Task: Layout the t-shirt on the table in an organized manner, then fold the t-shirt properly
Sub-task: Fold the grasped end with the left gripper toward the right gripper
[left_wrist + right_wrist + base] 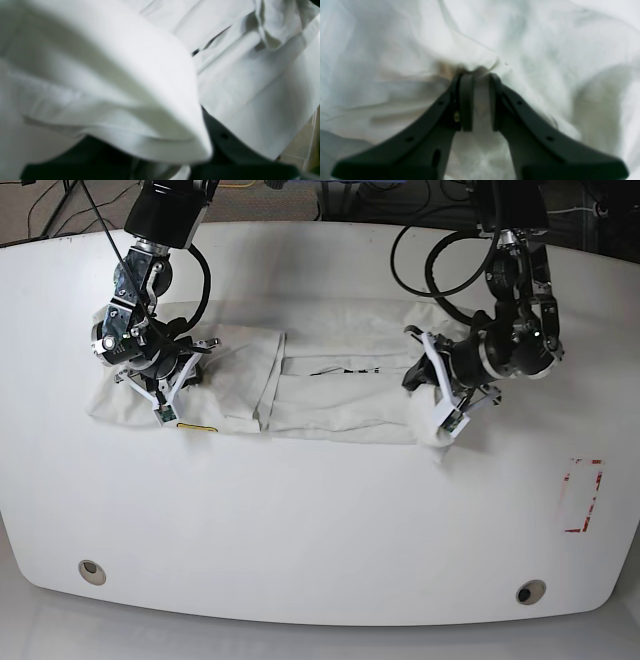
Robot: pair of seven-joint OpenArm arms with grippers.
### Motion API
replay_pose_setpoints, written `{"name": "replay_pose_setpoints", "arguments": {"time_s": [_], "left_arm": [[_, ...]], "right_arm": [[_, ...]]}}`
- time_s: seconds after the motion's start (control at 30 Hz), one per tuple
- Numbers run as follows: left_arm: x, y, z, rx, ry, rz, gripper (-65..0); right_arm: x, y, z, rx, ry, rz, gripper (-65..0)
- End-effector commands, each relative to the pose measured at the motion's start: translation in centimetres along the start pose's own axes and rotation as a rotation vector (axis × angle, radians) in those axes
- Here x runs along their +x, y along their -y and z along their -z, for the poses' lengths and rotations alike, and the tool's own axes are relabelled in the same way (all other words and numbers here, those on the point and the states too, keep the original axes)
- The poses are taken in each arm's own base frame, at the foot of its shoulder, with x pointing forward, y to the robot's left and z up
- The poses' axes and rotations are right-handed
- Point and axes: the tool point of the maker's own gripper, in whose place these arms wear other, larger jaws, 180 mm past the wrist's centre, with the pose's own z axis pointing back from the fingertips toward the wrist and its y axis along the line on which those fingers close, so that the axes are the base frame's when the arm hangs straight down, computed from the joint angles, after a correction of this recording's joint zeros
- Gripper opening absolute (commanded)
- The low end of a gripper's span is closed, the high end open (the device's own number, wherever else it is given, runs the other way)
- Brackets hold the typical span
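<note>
Base view showed the t-shirt lying as a long folded band across the table toward 12 o'clock. The right gripper had its jaws nearly closed, pinching a bunch of cloth at the band's 9 o'clock end. The left gripper was at the 3 o'clock end; cloth draped over it in its wrist view, jaws apparently shut on that end. To fold well, both ends probably needed lifting evenly, keeping the band taut, edges aligned.
</note>
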Motion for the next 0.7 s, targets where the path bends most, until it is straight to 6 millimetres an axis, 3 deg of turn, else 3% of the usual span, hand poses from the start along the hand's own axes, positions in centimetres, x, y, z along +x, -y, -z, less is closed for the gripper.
{"name": "replay_pose_setpoints", "arguments": {"time_s": [0.0,0.27,0.53,0.67], "left_arm": [[1.4,1.4,0.9,-0.036,0.044,-0.002,-61.5],[3.5,3.5,2.6,-0.046,0.075,-0.023,-61.2],[2.2,3.8,4.0,-0.064,0.025,-0.055,-55.3],[3.2,3.8,4.2,-0.07,0.034,-0.036,-55.3]], "right_arm": [[1.6,0.5,-0.5,-0.013,0.052,-0.007,-54.9],[1.8,-0.1,-0.3,-0.001,0.058,0.0,-54.9],[1.8,-0.2,-0.3,0.001,0.059,0.002,-54.9],[1.8,-0.2,-0.3,0.001,0.059,0.002,-54.9]]}}
